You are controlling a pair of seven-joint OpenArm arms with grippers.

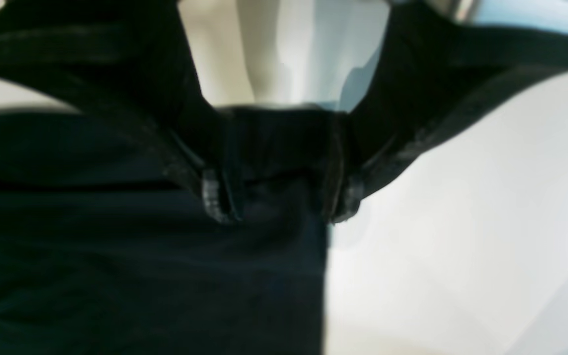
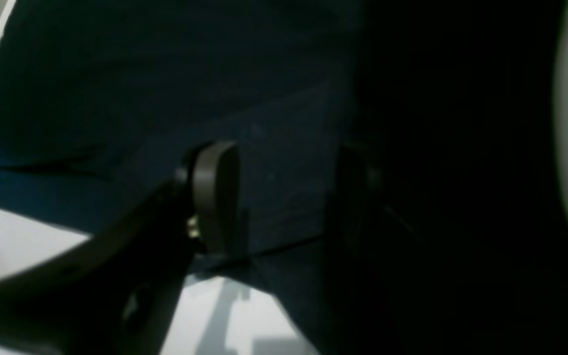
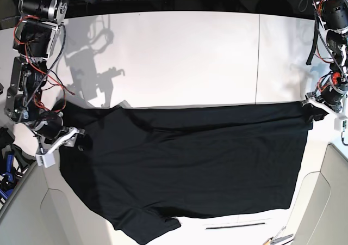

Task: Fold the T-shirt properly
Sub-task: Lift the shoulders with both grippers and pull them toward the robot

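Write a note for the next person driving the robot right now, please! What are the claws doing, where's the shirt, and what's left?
Left claw: open, at the shirt's far corner on that side.
Right claw: open, over the cloth at the other end.
Shirt: black, lying wide across the white table.
Done: a strip along the far edge looks folded over.
Left: the near part is spread out, with a bit sticking out toward the camera; it probably needs folding in, then smoothing.
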